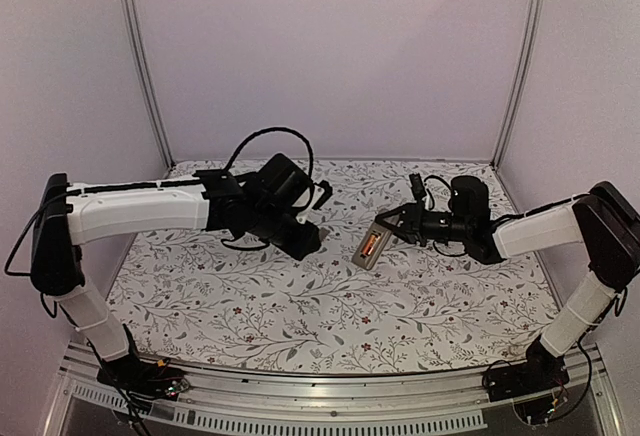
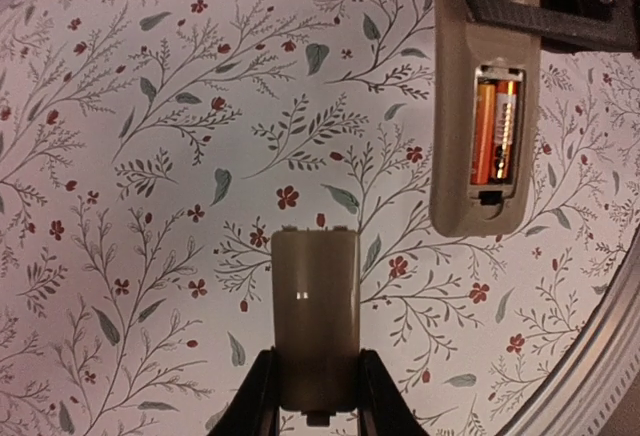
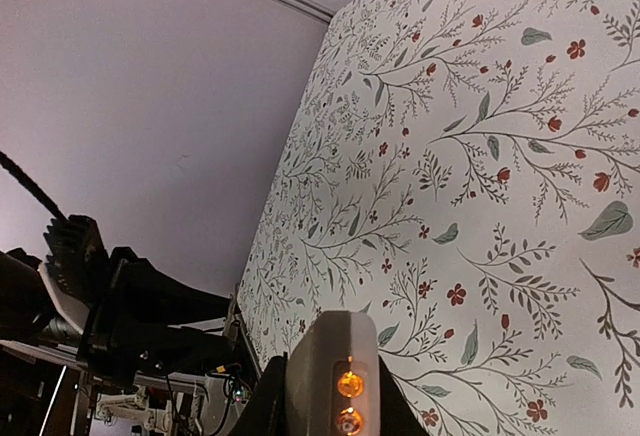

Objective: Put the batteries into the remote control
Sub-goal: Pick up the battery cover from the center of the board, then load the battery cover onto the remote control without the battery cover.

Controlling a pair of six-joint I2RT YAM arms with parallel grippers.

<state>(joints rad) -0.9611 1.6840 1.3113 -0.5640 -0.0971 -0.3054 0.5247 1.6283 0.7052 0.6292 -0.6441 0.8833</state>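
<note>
My right gripper (image 1: pixel 392 226) is shut on the remote control (image 1: pixel 369 248) and holds it above the table with its grey-tan back up. In the left wrist view the remote control (image 2: pixel 455 126) shows an open compartment with two orange-red batteries (image 2: pixel 497 128) lying side by side in it. From the right wrist, the remote control (image 3: pixel 318 356) sits between the jaws of the right gripper (image 3: pixel 330 404), and orange buttons on its front show. My left gripper (image 2: pixel 317 358) is shut on a small flat grey-tan plastic piece (image 2: pixel 315 286), well above the cloth and left of the remote. The left gripper (image 1: pixel 306 243) shows in the top view.
A floral cloth (image 1: pixel 300 306) covers the table. Pale walls and metal posts (image 1: pixel 140 56) enclose the back and sides. An aluminium rail (image 1: pixel 330 391) runs along the near edge between the two arm bases.
</note>
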